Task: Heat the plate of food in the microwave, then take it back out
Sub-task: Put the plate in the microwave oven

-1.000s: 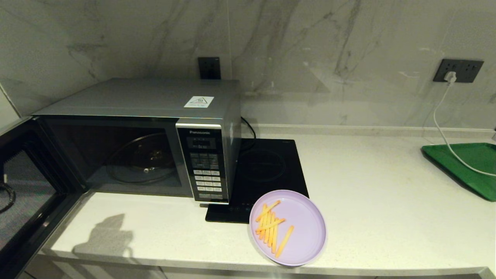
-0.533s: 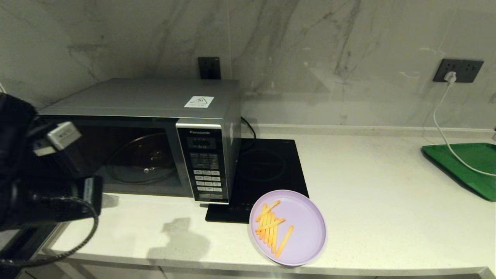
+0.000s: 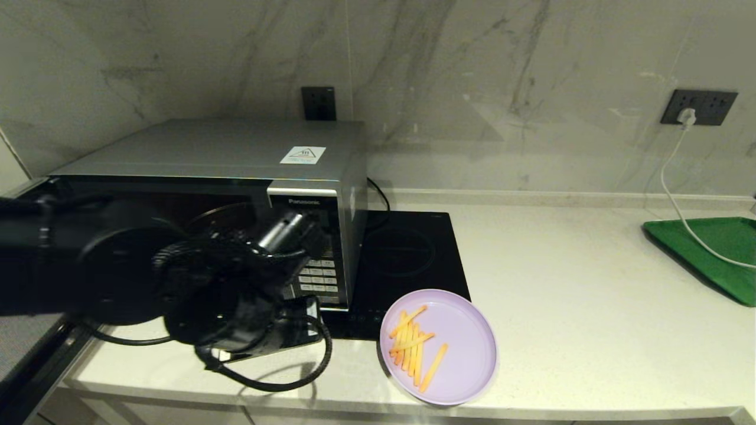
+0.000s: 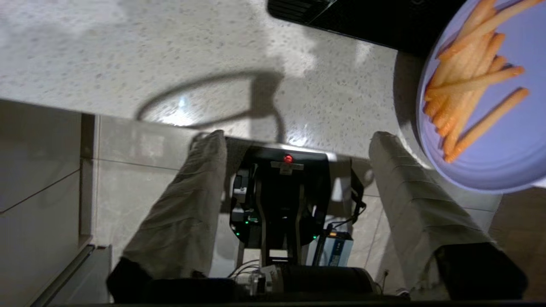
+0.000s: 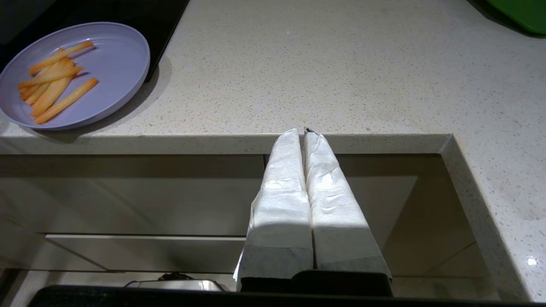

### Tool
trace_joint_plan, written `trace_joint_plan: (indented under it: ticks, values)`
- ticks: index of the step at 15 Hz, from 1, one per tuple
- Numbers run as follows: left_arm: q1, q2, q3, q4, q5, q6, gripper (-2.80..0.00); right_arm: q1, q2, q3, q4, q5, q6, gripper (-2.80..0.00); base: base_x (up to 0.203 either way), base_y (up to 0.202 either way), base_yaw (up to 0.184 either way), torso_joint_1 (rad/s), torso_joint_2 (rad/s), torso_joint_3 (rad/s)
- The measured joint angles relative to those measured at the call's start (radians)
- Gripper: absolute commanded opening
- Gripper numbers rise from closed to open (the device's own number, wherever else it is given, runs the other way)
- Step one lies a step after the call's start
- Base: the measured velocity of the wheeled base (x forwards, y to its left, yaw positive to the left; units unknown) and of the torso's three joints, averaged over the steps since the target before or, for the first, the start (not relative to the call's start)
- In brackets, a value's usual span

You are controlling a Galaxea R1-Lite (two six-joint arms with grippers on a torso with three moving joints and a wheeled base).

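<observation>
- One plate [image 3: 439, 346] lies at the worktop's [image 3: 579, 307] front edge, slightly overhanging it, its back rim over the front corner of the hob [image 3: 407, 265].
- About eight fries [image 3: 415, 348] lie on the plate, bunched on its left half, one a little apart from the rest.
- One left gripper [image 4: 294, 140] hangs over the front edge of the worktop, left of the plate and in front of the microwave's keypad. Its two fingers [image 4: 183, 213] stand wide apart with nothing between them.
- In the left wrist view the plate lies just beside the outer face of one finger, outside the gap; whether they touch cannot be told.
- One right gripper [image 5: 304, 131] is parked below the worktop's front edge, well right of the plate. Its two fingers are pressed together and hold nothing.
- One black hob lies flat on the worktop, right beside the microwave [image 3: 236, 195].
- One silver-grey microwave stands at the worktop's left end with its door [image 3: 23, 336] swung open to the left; the left arm hides much of its cavity.
- One green tray [image 3: 709, 254] sits at the worktop's right edge, with one white cable [image 3: 670, 195] running across it.
- Two dark sockets are on the back wall: one [image 3: 319, 103] behind the microwave, one [image 3: 699, 107] at the right holding the cable's plug.
</observation>
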Motion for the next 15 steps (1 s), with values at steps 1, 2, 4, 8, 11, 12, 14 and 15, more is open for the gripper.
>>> trace_joint_plan:
  ticks: [1, 2, 4, 8, 11, 12, 14, 15]
  values:
    - [-0.008, 0.050, -0.037, -0.001, 0.006, -0.003, 0.00, 0.000, 0.000, 0.000, 0.000, 0.000, 0.000, -2.80, 0.000, 0.000, 0.000, 0.000, 0.00, 0.000]
    - [-0.013, 0.102, -0.076, -0.002, 0.009, -0.005, 0.00, 0.000, 0.000, 0.000, 0.000, 0.000, 0.000, -2.80, 0.000, 0.000, 0.000, 0.000, 0.00, 0.000]
    - [-0.020, 0.194, -0.156, -0.001, 0.012, -0.005, 0.00, 0.000, 0.000, 0.000, 0.000, 0.000, 0.000, -2.80, 0.000, 0.000, 0.000, 0.000, 0.00, 0.000]
    - [-0.024, 0.319, -0.290, 0.005, 0.021, 0.007, 0.00, 0.000, 0.000, 0.000, 0.000, 0.000, 0.000, -2.80, 0.000, 0.000, 0.000, 0.000, 0.00, 0.000]
    - [-0.035, 0.381, -0.318, 0.007, 0.086, 0.028, 0.00, 0.000, 0.000, 0.000, 0.000, 0.000, 0.001, -2.80, 0.000, 0.000, 0.000, 0.000, 0.00, 0.000]
    - [-0.042, 0.397, -0.320, 0.006, 0.103, 0.032, 0.00, 0.000, 0.000, 0.000, 0.000, 0.000, 0.000, -2.80, 0.000, 0.000, 0.000, 0.000, 0.00, 0.000]
    - [-0.046, 0.418, -0.322, 0.006, 0.106, 0.042, 0.00, 0.000, 0.000, 0.000, 0.000, 0.000, 0.000, -2.80, 0.000, 0.000, 0.000, 0.000, 0.00, 0.000]
    - [-0.048, 0.426, -0.322, 0.006, 0.107, 0.043, 0.00, 0.000, 0.000, 0.000, 0.000, 0.000, 0.000, -2.80, 0.000, 0.000, 0.000, 0.000, 0.00, 0.000]
